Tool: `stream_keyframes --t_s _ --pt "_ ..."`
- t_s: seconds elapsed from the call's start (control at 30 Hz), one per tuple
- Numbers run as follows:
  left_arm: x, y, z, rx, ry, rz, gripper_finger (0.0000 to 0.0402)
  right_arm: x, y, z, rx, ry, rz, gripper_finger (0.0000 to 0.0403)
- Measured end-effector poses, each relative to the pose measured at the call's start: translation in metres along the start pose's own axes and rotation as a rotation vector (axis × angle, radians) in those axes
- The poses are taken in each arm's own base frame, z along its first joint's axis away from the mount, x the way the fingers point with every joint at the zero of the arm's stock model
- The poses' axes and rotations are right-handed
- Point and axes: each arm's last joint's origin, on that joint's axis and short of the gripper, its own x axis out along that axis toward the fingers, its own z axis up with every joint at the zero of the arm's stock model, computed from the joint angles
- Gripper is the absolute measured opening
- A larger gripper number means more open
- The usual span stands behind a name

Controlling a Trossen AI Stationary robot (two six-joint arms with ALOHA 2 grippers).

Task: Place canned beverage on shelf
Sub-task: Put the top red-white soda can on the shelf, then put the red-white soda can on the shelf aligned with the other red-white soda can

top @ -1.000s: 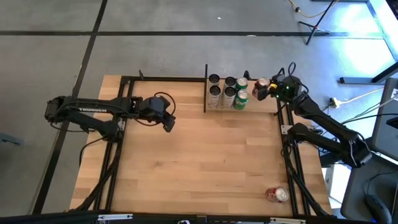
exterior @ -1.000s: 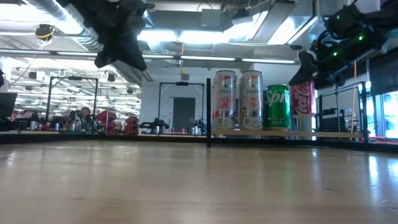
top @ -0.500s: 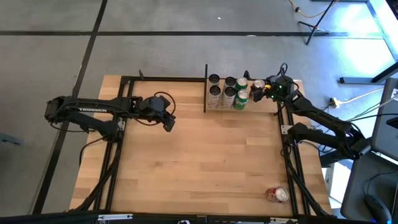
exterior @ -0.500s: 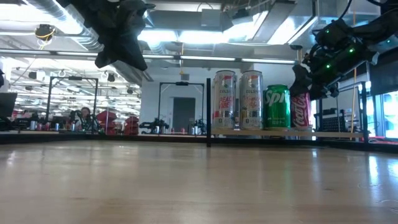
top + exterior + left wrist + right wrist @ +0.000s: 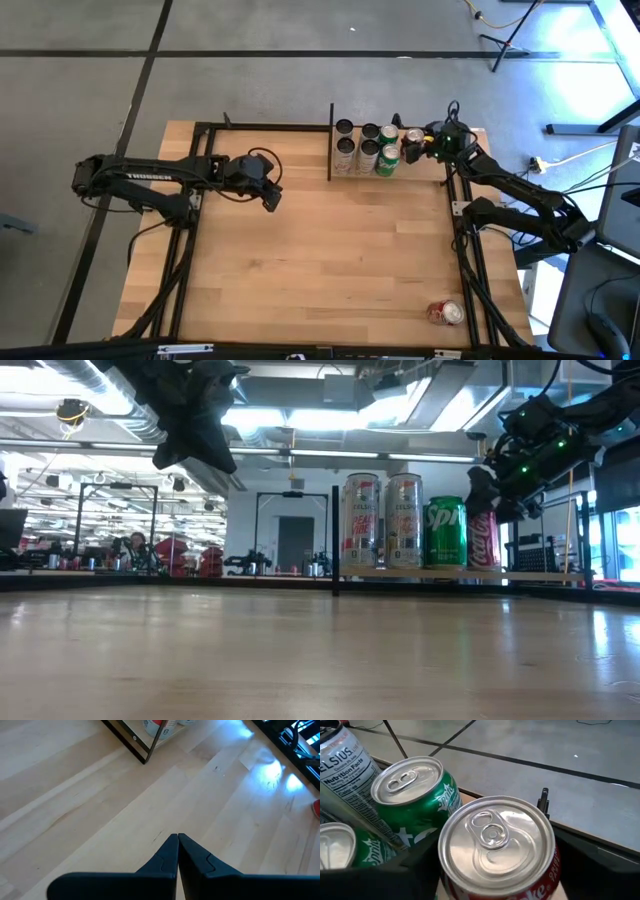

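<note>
My bench (image 5: 320, 260) carries the shelf (image 5: 400, 178) at its far edge, and everything below I place from that shelf. On it stand tall silver Celsius cans (image 5: 363, 520) at the end by the black upright, then green Sprite cans (image 5: 445, 532). My left gripper (image 5: 270, 197) waits over bare wood well off the shelf's upright end, fingers pressed together on nothing. My right gripper (image 5: 428, 142) is at the shelf's other end, pinching the red Coca-Cola can (image 5: 484, 538), which stands upright just beside the nearest Sprite can; its base looks to be on the board, though I can't be sure it bears. So I judge this is the set-down step. Next I should spread the fingers gently and lift straight away, without nudging the neighbouring cans. One more red can (image 5: 446, 313) stands upright, well apart from the shelf, near the bench's front edge.
</note>
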Motion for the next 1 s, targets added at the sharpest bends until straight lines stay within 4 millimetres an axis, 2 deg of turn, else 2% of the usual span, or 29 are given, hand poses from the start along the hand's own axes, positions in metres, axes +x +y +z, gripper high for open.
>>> stream_keyframes --t_s 0.1,0.17,0.37,0.6,0.87,1.0 --pt "0.0 0.0 0.0 0.0 0.0 0.0 0.0003 0.0 0.0 -0.001 0.002 0.006 -0.006 0.0365" --pt "0.0 0.0 0.0 0.007 0.0 0.0 0.0003 0.0 0.0 0.001 0.014 0.005 -0.007 0.0385" --pt "0.0 0.0 0.0 0.025 0.0 0.0 0.0003 -0.008 0.004 0.027 0.006 -0.008 -0.021 0.0347" --pt "0.0 0.0 0.0 0.055 -0.003 0.004 0.0003 -0.044 0.014 0.078 -0.101 0.036 0.017 0.0315" --pt "-0.001 -0.004 0.001 0.119 -0.044 0.004 0.0003 -0.096 0.041 0.137 -0.124 -0.046 0.404 0.031" --pt "-0.002 -0.01 -0.004 0.158 -0.025 -0.039 0.0003 -0.115 0.07 0.147 -0.152 -0.058 0.612 0.031"
